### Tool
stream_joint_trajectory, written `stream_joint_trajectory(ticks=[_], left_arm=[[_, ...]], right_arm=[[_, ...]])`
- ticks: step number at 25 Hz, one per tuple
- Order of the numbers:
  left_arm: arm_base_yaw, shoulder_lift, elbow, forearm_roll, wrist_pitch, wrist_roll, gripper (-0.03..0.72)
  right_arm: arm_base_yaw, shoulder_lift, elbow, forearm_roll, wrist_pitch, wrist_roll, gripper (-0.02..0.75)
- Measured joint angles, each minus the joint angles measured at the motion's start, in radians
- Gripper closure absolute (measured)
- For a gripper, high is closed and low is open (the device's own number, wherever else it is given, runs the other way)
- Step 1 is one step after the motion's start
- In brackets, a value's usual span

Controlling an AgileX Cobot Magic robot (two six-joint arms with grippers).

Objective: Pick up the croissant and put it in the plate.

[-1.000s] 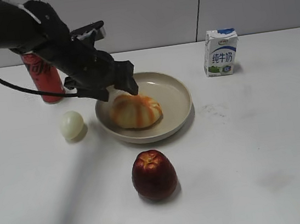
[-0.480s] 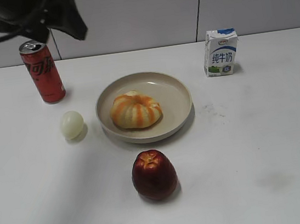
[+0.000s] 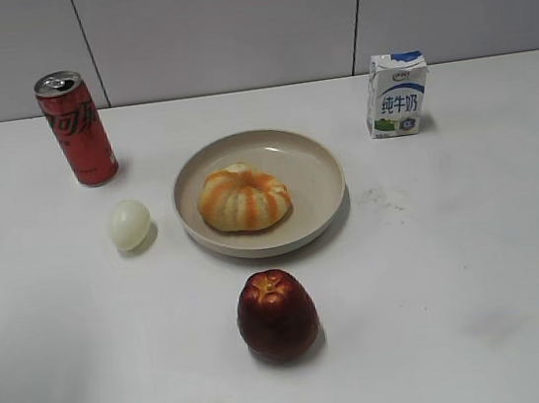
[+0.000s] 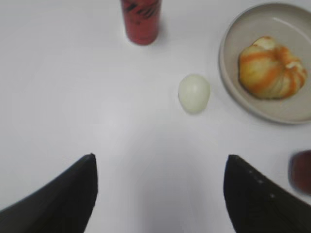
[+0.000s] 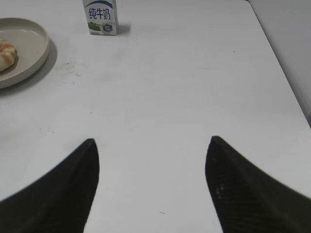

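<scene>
The croissant [image 3: 243, 196] lies inside the plate [image 3: 317, 170], left of its middle. The egg [image 3: 128, 224] sits just beside the plate's left rim; the apple [image 3: 276, 313] stands nearer the camera. Left gripper [image 4: 160, 167] and right gripper [image 5: 151, 153] hang spread apart over bare table [image 3: 477, 264].

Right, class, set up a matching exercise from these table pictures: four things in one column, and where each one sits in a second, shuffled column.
Things:
1. croissant
2. egg
3. apple
4. milk carton

Places:
A. far right, near the wall
B. on the table just left of the plate
C. lying in the plate
D. on the table in front of the plate, nearest the exterior camera

Pairs: 1-C, 2-B, 3-D, 4-A
</scene>
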Motion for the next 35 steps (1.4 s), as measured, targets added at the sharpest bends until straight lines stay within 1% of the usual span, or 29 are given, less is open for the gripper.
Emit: stream_joint_trajectory(ticks=[3, 7, 10, 16, 21, 26, 35], left_arm=[[0.014, -0.180, 0.124, 0.000, -0.008, 0.000, 0.096], [0.017, -0.404, 0.221, 0.003, 0.005, 0.000, 0.097], [0.017, -0.575, 0.249, 0.008, 0.055, 0.000, 0.097], [0.017, -0.803, 0.287, 0.055, 0.134, 0.000, 0.097], [0.017, -0.870, 0.384, 0.062, 0.140, 0.000, 0.097], [0.017, -0.871, 0.425, 0.062, 0.078, 0.000, 0.097], [0.017, -0.858, 0.428, 0.062, 0.063, 0.000, 0.097]], right_arm=[[0.000, 0.000, 0.000, 0.000, 0.000, 0.000, 0.218], [0.000, 0.000, 0.000, 0.000, 0.000, 0.000, 0.218], [0.000, 0.000, 0.000, 0.000, 0.000, 0.000, 0.218], [0.000, 0.000, 0.000, 0.000, 0.000, 0.000, 0.218], [0.000, 0.000, 0.000, 0.000, 0.000, 0.000, 0.218], [0.000, 0.000, 0.000, 0.000, 0.000, 0.000, 0.218], [0.000, 0.000, 0.000, 0.000, 0.000, 0.000, 0.218]])
